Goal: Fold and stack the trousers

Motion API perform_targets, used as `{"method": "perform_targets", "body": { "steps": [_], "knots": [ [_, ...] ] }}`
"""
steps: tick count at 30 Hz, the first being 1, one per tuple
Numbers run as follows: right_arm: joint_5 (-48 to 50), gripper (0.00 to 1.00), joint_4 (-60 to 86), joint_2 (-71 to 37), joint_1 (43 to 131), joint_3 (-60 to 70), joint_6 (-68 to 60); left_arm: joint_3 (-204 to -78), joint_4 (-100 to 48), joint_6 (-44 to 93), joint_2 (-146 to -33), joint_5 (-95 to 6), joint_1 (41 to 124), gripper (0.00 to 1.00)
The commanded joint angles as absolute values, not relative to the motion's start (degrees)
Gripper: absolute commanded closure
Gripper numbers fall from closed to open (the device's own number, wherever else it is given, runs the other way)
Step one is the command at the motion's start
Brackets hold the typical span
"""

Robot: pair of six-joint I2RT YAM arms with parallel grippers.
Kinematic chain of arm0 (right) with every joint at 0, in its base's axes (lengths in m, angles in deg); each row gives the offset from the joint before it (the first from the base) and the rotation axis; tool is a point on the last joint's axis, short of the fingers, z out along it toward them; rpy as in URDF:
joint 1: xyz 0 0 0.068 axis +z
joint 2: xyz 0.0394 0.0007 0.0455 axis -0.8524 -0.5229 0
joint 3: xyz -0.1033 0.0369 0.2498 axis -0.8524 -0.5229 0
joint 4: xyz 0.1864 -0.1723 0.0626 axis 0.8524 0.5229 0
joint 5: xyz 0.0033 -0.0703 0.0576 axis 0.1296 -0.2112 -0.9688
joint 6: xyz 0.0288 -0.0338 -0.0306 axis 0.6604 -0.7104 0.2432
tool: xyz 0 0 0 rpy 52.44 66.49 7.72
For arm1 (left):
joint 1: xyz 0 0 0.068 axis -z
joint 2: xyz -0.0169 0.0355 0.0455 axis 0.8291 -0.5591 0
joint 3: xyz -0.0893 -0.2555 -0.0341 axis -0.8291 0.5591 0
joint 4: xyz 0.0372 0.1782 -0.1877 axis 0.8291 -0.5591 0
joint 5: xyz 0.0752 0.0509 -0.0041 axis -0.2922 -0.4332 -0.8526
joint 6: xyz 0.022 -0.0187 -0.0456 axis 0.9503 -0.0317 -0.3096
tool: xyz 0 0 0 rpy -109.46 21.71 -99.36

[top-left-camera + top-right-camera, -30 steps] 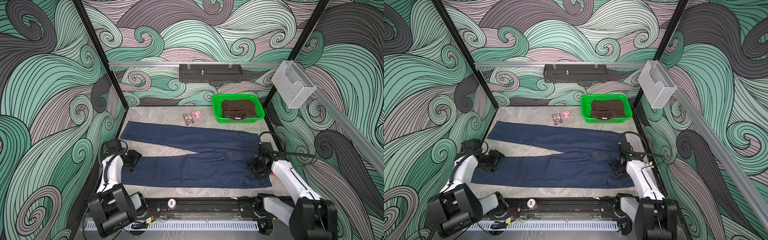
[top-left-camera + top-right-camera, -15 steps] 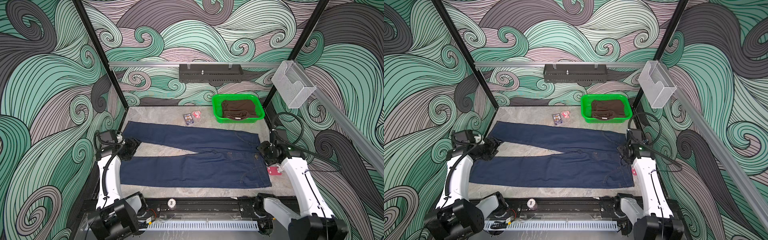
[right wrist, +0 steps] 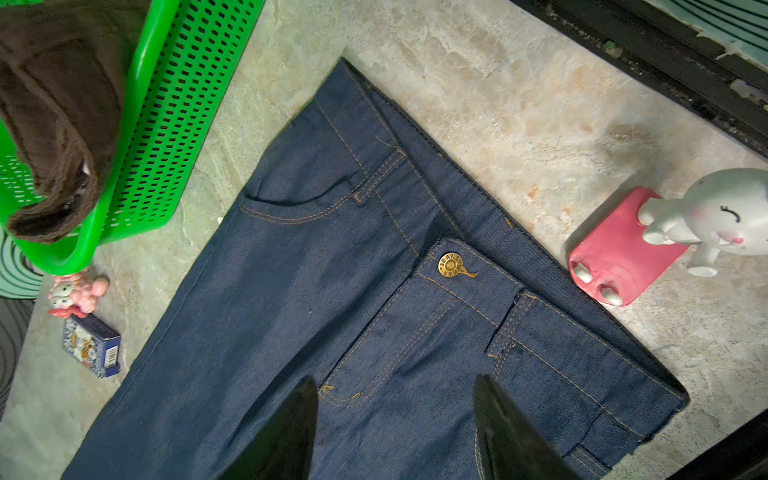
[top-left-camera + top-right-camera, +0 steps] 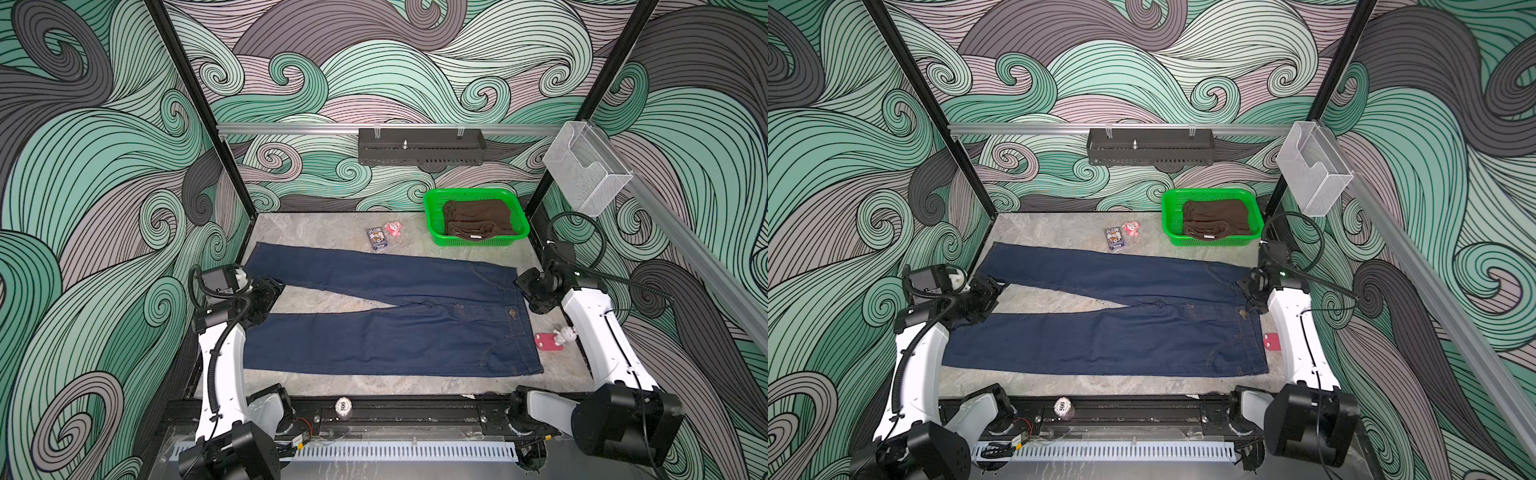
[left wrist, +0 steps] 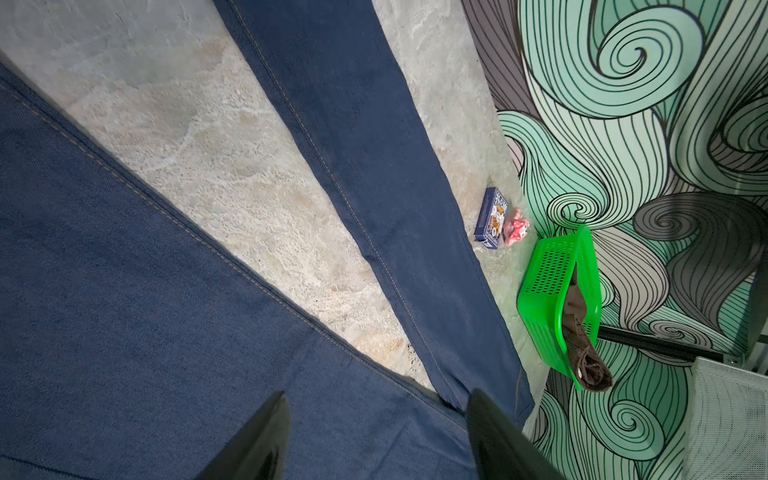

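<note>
Trousers (image 4: 386, 328) lie flat and unfolded on the bench (image 4: 316, 297), with the waistband on the right side in both top views and the hems on the left. The two legs are splayed in a V with bare bench between them

Left end effector (image 5: 377, 392) hovers over the hem end near the far leg, jaws spread, nothing between them. Right end effector (image 3: 395, 380) hovers over the waistband near the button, jaws also spread and empty. No denim is pinched on either side

Step, as I read it: layout done, first fold not yet begun, both arms lining up for a grasp

Next move probably calls for both to drop together, one pinching the far leg's hem and the other the far waistband corner. They would then lift in sync and lay the far leg over the near one, edges matched. The far leg sits at an angle, so the hem side has further to travel

Watch the white figurine (image 4: 564, 333) just beside the waistband and the card box (image 4: 376, 238) close to the far leg

Green basket (image 4: 432, 216) at the back right holds a brown garment (image 4: 476, 216), likely the stack spot. The trousers are much larger than it, so several folds are needed
</note>
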State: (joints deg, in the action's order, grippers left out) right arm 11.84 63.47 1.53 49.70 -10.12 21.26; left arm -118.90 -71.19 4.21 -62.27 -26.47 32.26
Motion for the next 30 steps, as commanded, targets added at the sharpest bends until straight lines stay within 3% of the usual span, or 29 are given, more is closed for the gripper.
{"method": "perform_targets", "body": {
  "steps": [1,13,20,25,30],
  "knots": [
    [8.32,0.39,61.40,-0.65,48.49,-7.34,18.16,-119.80,-69.05,3.32,-62.32,-29.58,32.67,0.30],
    [2.76,0.43,49.70,-20.19,44.13,-0.85,20.25,-135.25,-69.21,2.13,-78.95,-38.15,34.93,0.31],
    [-0.67,0.53,47.60,-33.99,40.29,7.17,24.18,-140.91,-66.77,0.33,-88.47,-41.57,36.74,0.31],
    [1.76,0.52,53.31,-40.14,40.01,14.01,31.47,-144.36,-66.05,-0.04,-95.24,-44.99,38.08,0.31],
    [3.61,0.44,65.59,-46.98,40.57,25.25,37.79,-147.21,-65.51,-0.08,-99.71,-47.82,38.69,0.31]
  ]
}}
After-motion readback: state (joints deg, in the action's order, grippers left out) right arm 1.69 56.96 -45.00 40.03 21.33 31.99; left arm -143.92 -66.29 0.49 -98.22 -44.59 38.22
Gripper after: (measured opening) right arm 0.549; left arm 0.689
